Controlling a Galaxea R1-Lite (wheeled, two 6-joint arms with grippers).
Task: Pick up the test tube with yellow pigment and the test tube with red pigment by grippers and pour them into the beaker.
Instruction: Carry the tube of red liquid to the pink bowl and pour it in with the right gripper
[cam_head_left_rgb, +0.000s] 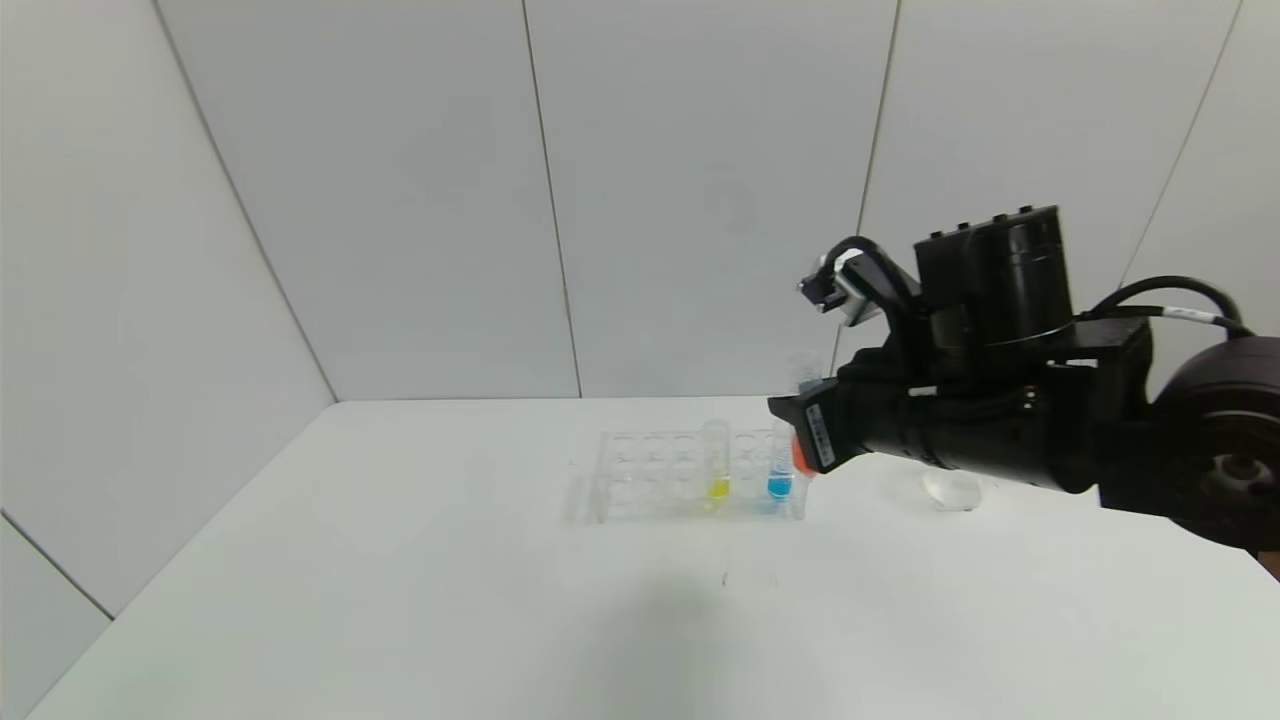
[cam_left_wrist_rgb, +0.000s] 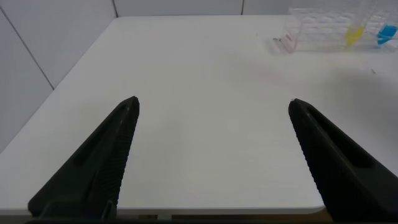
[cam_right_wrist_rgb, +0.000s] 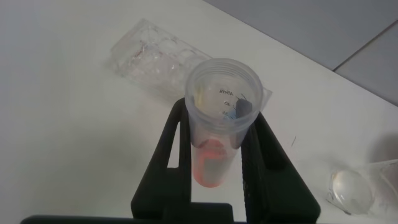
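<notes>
The right gripper (cam_right_wrist_rgb: 214, 140) clasps the red tube (cam_right_wrist_rgb: 214, 149) mid-body: light, slick, likely fragile, so a gentle grip; left gripper (cam_left_wrist_rgb: 211, 155) idle, released

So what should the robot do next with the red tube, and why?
Probably carry it sideways toward the beaker. The right tool is shut on the test tube with red pigment, held upright and lifted clear of the rack, and the red liquid is still inside, so nothing has been poured. The left tool waits open over the table.
</notes>
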